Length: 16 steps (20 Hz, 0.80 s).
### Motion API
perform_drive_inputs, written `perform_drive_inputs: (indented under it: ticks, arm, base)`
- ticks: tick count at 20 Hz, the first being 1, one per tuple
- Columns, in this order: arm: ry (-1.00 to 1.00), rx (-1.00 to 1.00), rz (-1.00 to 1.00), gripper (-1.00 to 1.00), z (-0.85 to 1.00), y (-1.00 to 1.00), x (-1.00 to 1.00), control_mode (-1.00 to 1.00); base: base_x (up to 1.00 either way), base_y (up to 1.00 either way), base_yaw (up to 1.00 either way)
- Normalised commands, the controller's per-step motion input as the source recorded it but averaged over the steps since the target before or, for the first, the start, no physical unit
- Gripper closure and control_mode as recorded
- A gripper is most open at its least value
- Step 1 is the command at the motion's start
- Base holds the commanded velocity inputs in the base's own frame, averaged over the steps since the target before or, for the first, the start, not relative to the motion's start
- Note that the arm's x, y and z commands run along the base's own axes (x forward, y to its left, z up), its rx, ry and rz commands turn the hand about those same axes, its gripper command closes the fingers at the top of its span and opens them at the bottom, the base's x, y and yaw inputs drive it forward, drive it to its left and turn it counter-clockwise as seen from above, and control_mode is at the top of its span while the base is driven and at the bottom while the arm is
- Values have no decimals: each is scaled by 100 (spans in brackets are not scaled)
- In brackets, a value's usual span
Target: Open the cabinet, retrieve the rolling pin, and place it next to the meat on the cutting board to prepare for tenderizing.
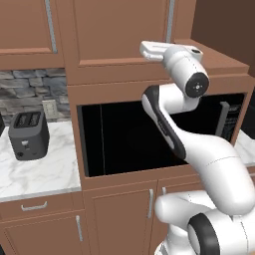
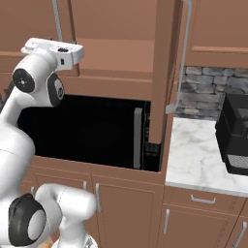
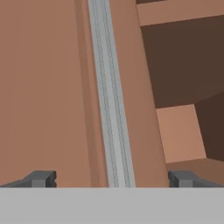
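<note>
The cabinet [image 1: 119, 35] is the reddish-brown wall unit above the microwave. Its right door [image 2: 162, 72] stands swung out, seen edge-on, with its bar handle [image 2: 183, 53] facing right. The left door is closed, and its long silver handle [image 3: 111, 96] runs up the middle of the hand view. My gripper [image 3: 112, 178] is open right in front of this handle, one fingertip [image 3: 41, 178] on each side, not touching it. The dark cabinet interior [image 3: 179, 65] shows beside the door's edge. The rolling pin, the meat and the cutting board are out of view.
A black microwave [image 1: 129, 139] sits in the recess under the cabinet. A dark toaster [image 1: 29, 134] stands on the marble counter [image 1: 40, 174] to the left, and a black coffee machine [image 2: 235, 135] stands on the right counter. Low cabinets with short handles run below.
</note>
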Motion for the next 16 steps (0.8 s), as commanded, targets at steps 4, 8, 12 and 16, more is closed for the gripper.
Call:
perform_drive_inputs:
  ticks: [4, 8, 12, 16]
  arm:
    - [7, 0, 5, 100, -5, 14, 16, -100]
    - [2, 0, 4, 100, -13, 17, 17, -100]
    - [2, -1, 3, 100, -15, 21, 25, -100]
    - [0, -8, 2, 100, -22, 34, 23, -100]
  base:
    - [0, 0, 0]
    - [0, 0, 0]
    - [0, 0, 0]
    - [0, 0, 0]
